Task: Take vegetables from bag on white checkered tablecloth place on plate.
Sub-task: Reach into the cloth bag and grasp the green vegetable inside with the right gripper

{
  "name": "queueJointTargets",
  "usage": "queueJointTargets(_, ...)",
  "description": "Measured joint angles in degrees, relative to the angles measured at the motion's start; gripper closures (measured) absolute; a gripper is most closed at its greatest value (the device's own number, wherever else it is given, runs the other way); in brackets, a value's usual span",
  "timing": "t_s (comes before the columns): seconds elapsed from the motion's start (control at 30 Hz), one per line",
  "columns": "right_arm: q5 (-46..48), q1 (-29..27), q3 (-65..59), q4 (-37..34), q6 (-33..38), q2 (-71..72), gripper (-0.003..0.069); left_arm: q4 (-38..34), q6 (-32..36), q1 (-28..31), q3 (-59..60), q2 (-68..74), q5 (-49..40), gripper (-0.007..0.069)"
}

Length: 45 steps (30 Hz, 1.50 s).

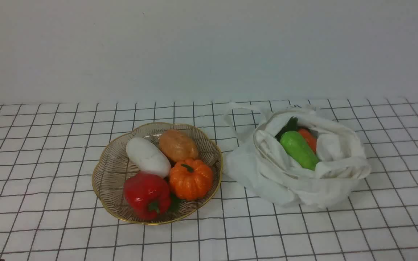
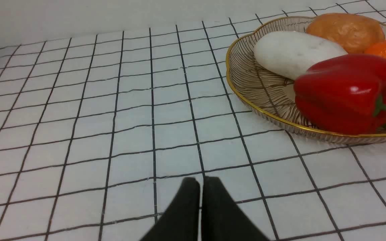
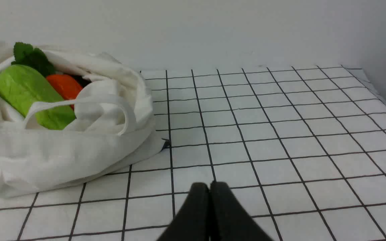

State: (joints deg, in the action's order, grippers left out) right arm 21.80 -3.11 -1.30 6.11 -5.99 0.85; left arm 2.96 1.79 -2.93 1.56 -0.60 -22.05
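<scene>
The wire plate (image 1: pixel 111 170) with a gold rim holds a white vegetable (image 1: pixel 147 156), a brown one (image 1: pixel 178 145), a pumpkin (image 1: pixel 191 178) and a red pepper (image 1: pixel 145 194). The white cloth bag (image 1: pixel 289 174) lies to its right with a light-green cucumber (image 1: pixel 299 149) and an orange carrot (image 1: pixel 308 139) inside. My left gripper (image 2: pixel 201 182) is shut and empty over the white checkered tablecloth (image 2: pixel 112 117), apart from the plate (image 2: pixel 256 100). My right gripper (image 3: pixel 209 186) is shut and empty, apart from the bag (image 3: pixel 62 157), where the cucumber (image 3: pixel 25 93) and carrot (image 3: pixel 64 86) show. Neither gripper shows in the front view.
The white checkered tablecloth (image 1: pixel 49 145) covers the whole table up to a plain white wall at the back. A bag handle loop (image 1: pixel 232 116) lies on the cloth between the plate and the bag.
</scene>
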Motion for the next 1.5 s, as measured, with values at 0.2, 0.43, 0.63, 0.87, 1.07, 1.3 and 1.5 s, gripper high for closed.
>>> queueJointTargets(0.2, 0.0, 0.0, 0.0, 0.0, 0.0, 0.0, 0.0674, 0.0, 0.0, 0.0, 0.0, 0.0, 0.0, 0.0632)
queueJointTargets(0.43, 0.0, 0.0, 0.0, 0.0, -0.1, 0.0, 0.0674, 0.0, 0.0, 0.0, 0.0, 0.0, 0.0, 0.0632)
queueJointTargets(0.63, 0.0, 0.0, 0.0, 0.0, -0.2, 0.0, 0.0674, 0.0, 0.0, 0.0, 0.0, 0.0, 0.0, 0.0632)
queueJointTargets(0.87, -2.4, 0.2, -0.2, -2.3, -1.2, 0.0, 0.0674, 0.0, 0.0, 0.0, 0.0, 0.0, 0.0, 0.0632)
queueJointTargets(1.07, -15.1, 0.6, -0.4, -13.0, -5.5, 0.0, 0.0674, 0.0, 0.0, 0.0, 0.0, 0.0, 0.0, 0.0632)
queueJointTargets(1.3, -20.9, 0.6, -0.4, -14.3, -7.0, 0.0, 0.0674, 0.0, 0.0, 0.0, 0.0, 0.0, 0.0, 0.0632)
queueJointTargets(1.5, -25.6, 0.6, -0.4, -17.2, -10.4, 0.0, 0.0674, 0.0, 0.0, 0.0, 0.0, 0.0, 0.0, 0.0632)
